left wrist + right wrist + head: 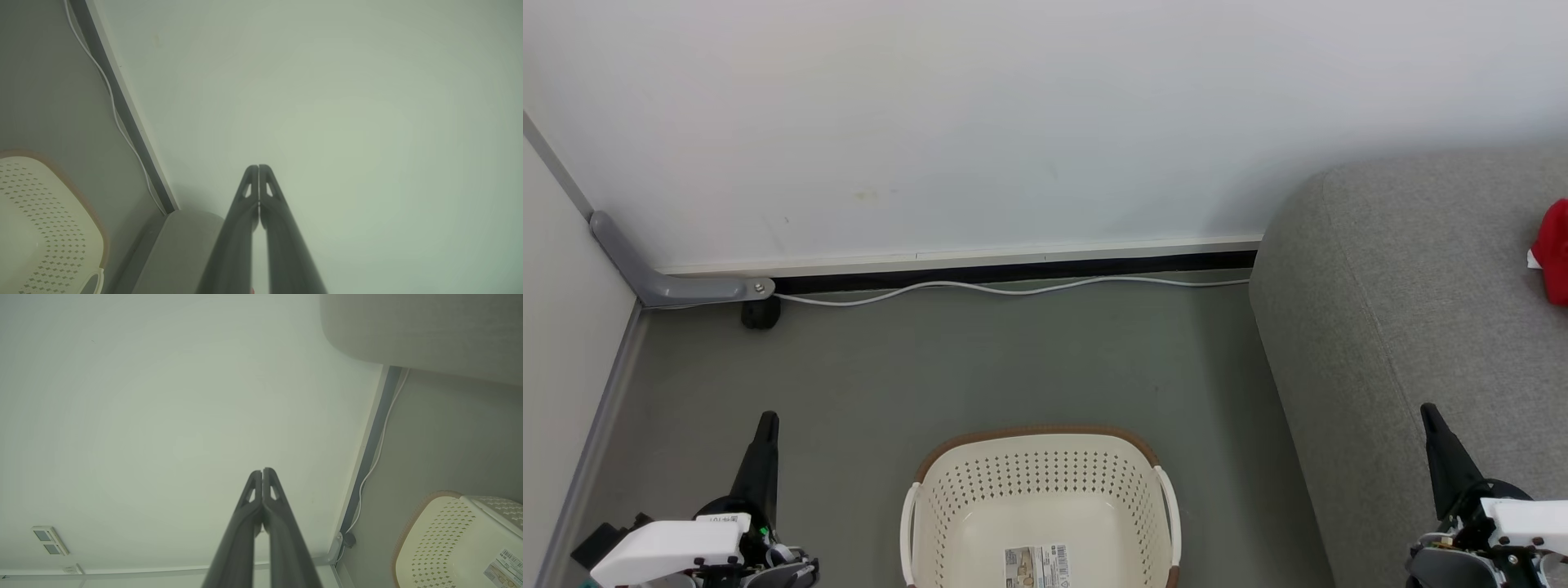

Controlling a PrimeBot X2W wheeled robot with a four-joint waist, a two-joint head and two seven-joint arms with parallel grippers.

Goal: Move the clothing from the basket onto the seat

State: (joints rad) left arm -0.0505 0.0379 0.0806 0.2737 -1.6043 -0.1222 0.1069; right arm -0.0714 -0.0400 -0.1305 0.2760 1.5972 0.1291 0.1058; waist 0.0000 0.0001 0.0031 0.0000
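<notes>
The cream basket (1045, 482) sits on the floor at the bottom centre of the head view, with just a paper label (1036, 565) on its bottom. A bit of red clothing (1555, 249) lies on the grey seat (1405, 302) at the right edge. My left gripper (767, 418) is shut at the lower left, apart from the basket. My right gripper (1427, 410) is shut at the lower right, over the seat's front. In the wrist views the left gripper (258, 166) and right gripper (262, 470) hold nothing and point at the wall.
A white wall (931, 122) runs across the back, with a white cable (1013, 288) along its dark baseboard. A grey corner bracket (670, 286) sits at the left. Grey floor (1013, 359) lies between basket and wall. The basket (461, 543) and seat (179, 249) also appear in the wrist views.
</notes>
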